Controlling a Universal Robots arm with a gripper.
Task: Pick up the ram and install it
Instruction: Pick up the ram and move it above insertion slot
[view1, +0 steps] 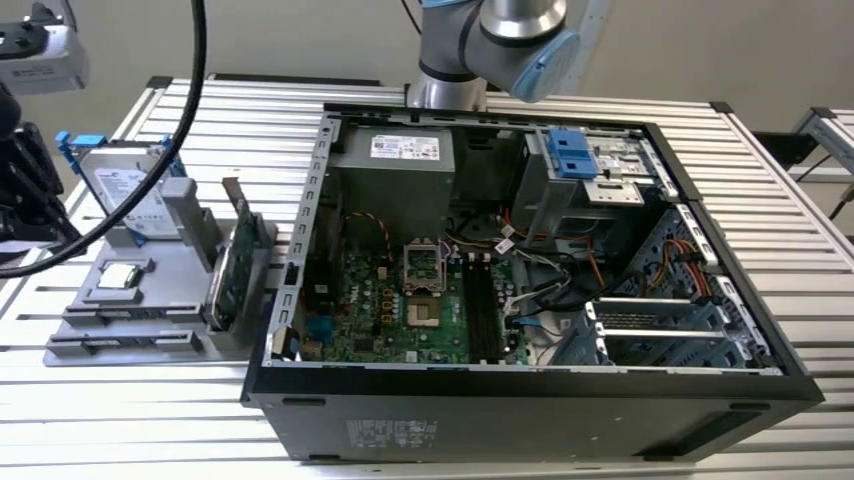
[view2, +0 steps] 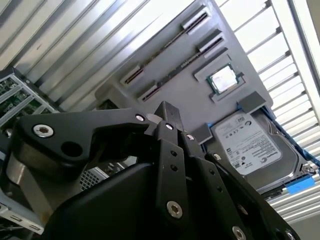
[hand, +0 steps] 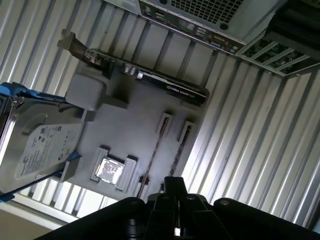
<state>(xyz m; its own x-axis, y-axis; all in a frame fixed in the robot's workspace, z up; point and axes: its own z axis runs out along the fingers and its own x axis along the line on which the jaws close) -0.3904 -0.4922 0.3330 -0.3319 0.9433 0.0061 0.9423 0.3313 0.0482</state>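
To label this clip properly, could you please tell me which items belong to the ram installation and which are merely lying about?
Belongs to the job:
ram sticks
open computer case
pincer, over the holder tray

Lying about:
hard drive
processor chip
green card

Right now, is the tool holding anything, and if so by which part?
Nothing is held. The tool hangs shut and empty above the grey holder, where the ram sits in its slot.
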